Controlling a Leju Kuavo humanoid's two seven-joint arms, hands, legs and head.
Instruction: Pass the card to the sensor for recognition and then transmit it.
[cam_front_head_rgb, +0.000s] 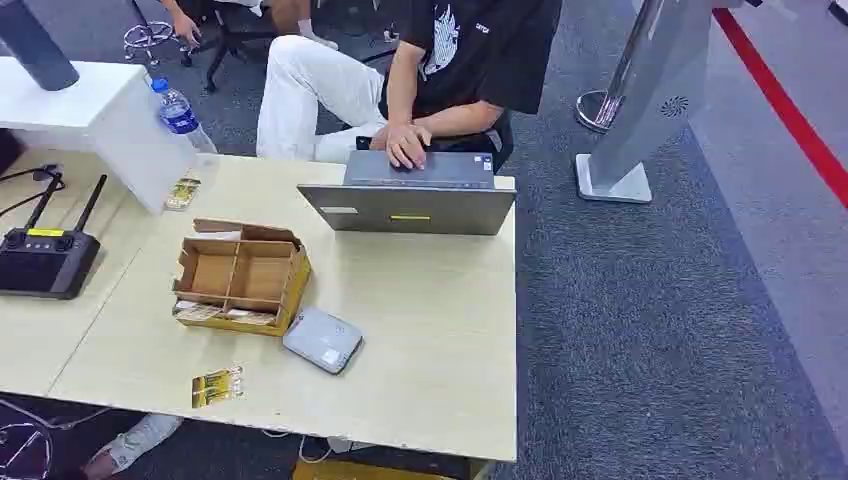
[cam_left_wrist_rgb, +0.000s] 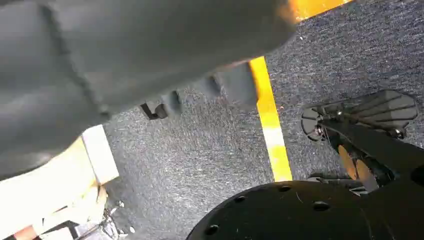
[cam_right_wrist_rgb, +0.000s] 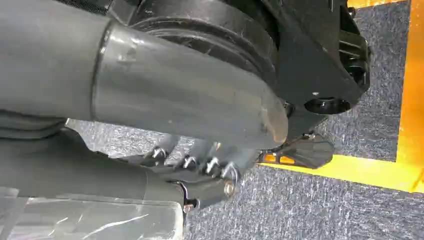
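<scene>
- Card (cam_front_head_rgb: 217, 386): a small yellow-and-dark printed card lies flat near the near edge of the pale wooden table (cam_front_head_rgb: 430, 340), toward its left, apart from everything else.
- Sensor (cam_front_head_rgb: 322, 340): a flat grey rounded-square reader sits on the table to the right of and slightly beyond the card, just beside the near right corner of the open brown cardboard box with dividers (cam_front_head_rgb: 242, 275).
- Second yellow-patterned card (cam_front_head_rgb: 183, 192) rests farther back on the left, against a white block, near a clear plastic water bottle with a blue cap (cam_front_head_rgb: 180, 112).
- Black handheld controller with two antennas (cam_front_head_rgb: 45, 255) lies at the far left of the table.
- Grey laptop (cam_front_head_rgb: 410, 195) stands open at the far edge; a seated person in a black shirt and white trousers has a hand (cam_front_head_rgb: 407, 145) on it.
- Left hand (cam_left_wrist_rgb: 150, 55): seen in the left wrist view over grey carpet with a yellow line; it grips nothing, but whether its fingers are apart or together cannot be told.
- Right hand (cam_right_wrist_rgb: 190, 125): seen in the right wrist view over the same carpet, with dark fingers (cam_right_wrist_rgb: 200, 165) curled beneath the thumb, nothing in them.
</scene>
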